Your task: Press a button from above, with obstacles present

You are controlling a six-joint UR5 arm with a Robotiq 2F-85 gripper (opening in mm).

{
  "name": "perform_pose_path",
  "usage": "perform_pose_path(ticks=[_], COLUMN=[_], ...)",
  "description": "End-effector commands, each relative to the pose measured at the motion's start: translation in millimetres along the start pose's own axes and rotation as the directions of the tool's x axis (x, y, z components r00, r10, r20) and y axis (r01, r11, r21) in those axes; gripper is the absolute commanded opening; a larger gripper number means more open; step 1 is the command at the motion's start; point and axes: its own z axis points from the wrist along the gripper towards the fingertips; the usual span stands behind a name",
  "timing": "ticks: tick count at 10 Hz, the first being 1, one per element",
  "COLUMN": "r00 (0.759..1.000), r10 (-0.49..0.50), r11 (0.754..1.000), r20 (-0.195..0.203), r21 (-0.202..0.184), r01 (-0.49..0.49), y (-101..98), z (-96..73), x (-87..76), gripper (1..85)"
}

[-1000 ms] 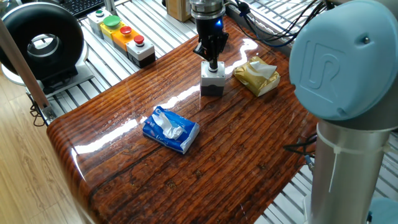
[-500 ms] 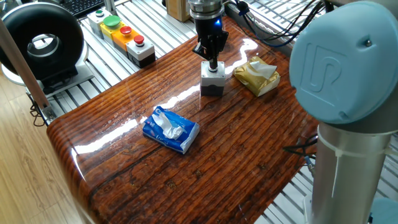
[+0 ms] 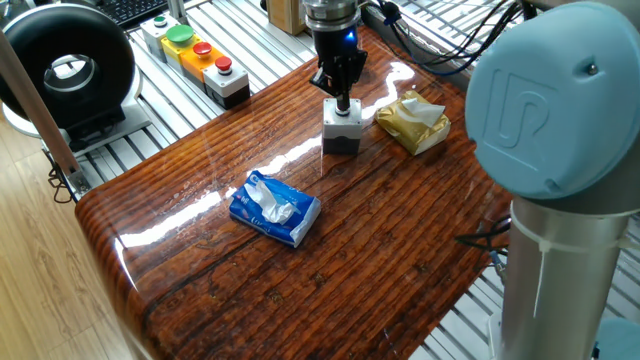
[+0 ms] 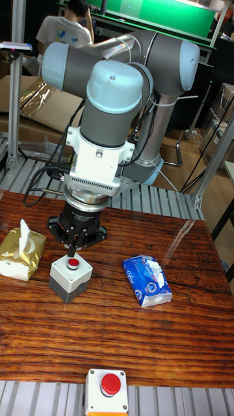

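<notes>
The box (image 4: 69,278) stands on the table (image 3: 400,260), between the gold packet (image 4: 21,253) and the tissue pack (image 4: 147,280). Its red button (image 4: 73,263) faces up. The gripper (image 4: 71,247) hangs directly over the button, fingertips drawn together to a point, just above or touching the cap; contact cannot be confirmed.

Risks: an off-centre descent would strike the box rim and tip or slide the box toward the packet, which lies just beside it. The tissue pack lies well apart and poses little risk.

The tall view shows the red cap; the fixed view hides it behind the gripper (image 3: 340,100) but shows the packet (image 3: 412,122) spacing.
</notes>
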Motion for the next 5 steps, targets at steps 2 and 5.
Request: perform_pose_path(ticks=[2, 5], r00=[0.999, 1.0], r10=[0.048, 0.025], r11=[0.999, 1.0], r20=[0.013, 0.016], r21=[-0.015, -0.018], r01=[-0.048, -0.025], y=[0.7, -0.7], z=[3.2, 8.7], x=[-8.8, -7.5], gripper=[1.3, 1.3])
